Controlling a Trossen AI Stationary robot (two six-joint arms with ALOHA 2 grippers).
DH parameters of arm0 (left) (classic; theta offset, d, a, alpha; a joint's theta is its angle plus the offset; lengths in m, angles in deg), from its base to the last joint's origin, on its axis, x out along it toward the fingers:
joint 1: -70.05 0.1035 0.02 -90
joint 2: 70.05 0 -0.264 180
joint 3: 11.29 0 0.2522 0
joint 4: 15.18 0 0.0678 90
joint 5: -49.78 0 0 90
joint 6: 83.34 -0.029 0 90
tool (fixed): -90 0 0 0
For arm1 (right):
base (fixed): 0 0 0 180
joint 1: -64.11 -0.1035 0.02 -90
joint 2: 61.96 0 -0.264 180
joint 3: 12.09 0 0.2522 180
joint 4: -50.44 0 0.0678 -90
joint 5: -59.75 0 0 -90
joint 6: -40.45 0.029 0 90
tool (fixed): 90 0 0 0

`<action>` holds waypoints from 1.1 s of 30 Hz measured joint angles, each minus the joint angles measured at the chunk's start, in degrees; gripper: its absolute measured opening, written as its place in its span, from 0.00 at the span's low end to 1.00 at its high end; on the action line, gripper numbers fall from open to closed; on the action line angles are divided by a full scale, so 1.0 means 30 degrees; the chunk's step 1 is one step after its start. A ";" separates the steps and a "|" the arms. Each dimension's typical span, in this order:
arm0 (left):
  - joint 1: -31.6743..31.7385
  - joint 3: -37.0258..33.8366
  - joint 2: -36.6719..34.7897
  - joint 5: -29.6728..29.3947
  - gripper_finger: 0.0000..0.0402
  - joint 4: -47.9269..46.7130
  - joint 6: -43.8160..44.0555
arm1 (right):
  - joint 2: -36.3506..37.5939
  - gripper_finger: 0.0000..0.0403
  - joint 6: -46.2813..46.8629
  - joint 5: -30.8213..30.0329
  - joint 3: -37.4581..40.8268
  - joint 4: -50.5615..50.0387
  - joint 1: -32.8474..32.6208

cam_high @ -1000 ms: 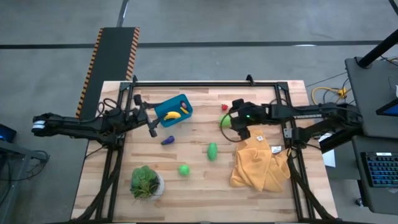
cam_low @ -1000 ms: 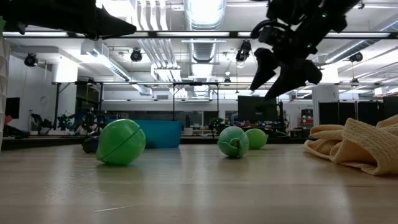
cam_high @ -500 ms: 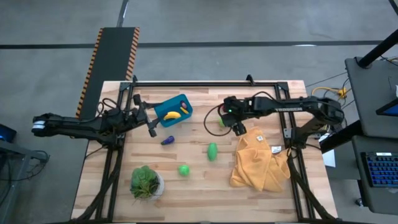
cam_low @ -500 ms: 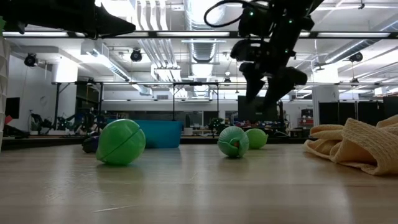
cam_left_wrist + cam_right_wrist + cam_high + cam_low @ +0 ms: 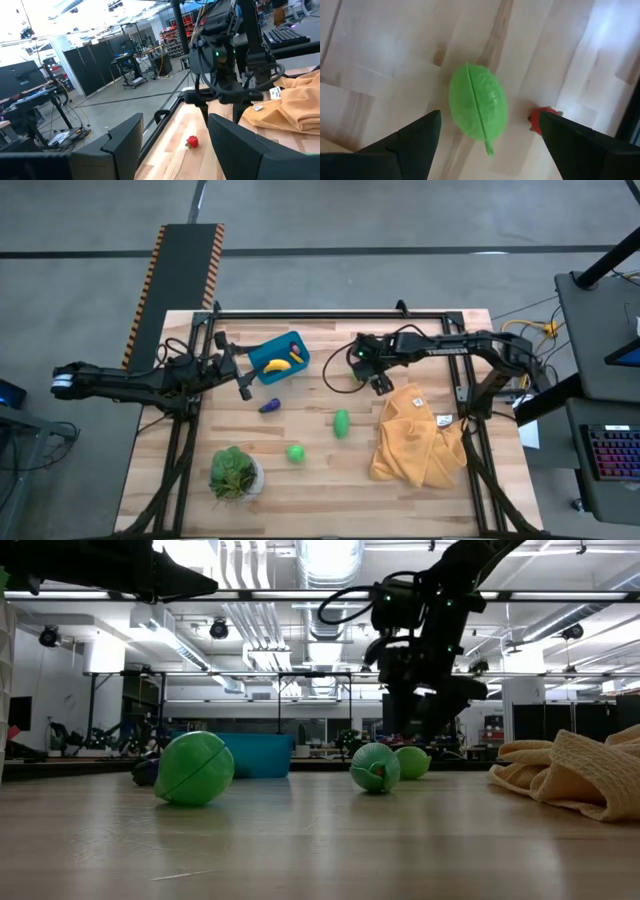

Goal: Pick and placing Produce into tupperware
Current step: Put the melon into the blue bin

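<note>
My right gripper (image 5: 366, 372) hangs open, pointing steeply down, above a green produce piece (image 5: 478, 107) that lies on the wood. Its fingers stand apart on either side of the piece, clear of it. A tiny red piece (image 5: 542, 120) lies beside the green one. The teal tupperware (image 5: 280, 358) holds a yellow banana (image 5: 278, 364). The purple eggplant (image 5: 269, 406) and two more green pieces (image 5: 342, 423) (image 5: 295, 451) lie on the table. My left gripper (image 5: 243, 385) waits open and level beside the tupperware.
A mustard-yellow cloth (image 5: 415, 442) lies bunched at the table's right, close to my right gripper. A leafy plant in a white pot (image 5: 235, 472) stands at the near left. A black frame (image 5: 330, 314) runs along the far edge.
My right gripper has moved toward the table's left edge and down, tipping to point more steeply down, and now hangs over the green piece. It has stayed open.
</note>
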State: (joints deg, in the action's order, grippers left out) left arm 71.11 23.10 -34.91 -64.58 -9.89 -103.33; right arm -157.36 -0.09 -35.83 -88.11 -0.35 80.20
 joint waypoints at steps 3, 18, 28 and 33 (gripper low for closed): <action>0.0000 0.0000 0.0008 0.0000 0.52 0.0021 0.0000 | -0.0282 0.81 -0.0012 0.0066 0.0015 0.0021 -0.0018; 0.0000 0.0007 -0.0015 0.0000 0.52 0.0006 0.0000 | -0.1697 0.81 -0.0114 0.0542 0.0036 0.0924 0.0071; 0.0000 0.0007 -0.0010 0.0000 0.52 0.0007 0.0005 | -0.2947 0.81 -0.0215 0.0554 0.0066 0.1049 0.0274; 0.0000 0.0000 -0.0015 0.0000 0.52 0.0012 0.0000 | -0.2993 0.81 -0.0226 0.0546 0.0037 0.1062 0.0281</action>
State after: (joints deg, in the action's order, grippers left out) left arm 71.11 23.10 -34.96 -64.58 -9.85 -103.33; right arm -166.34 -0.76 -34.19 -88.00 2.83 81.04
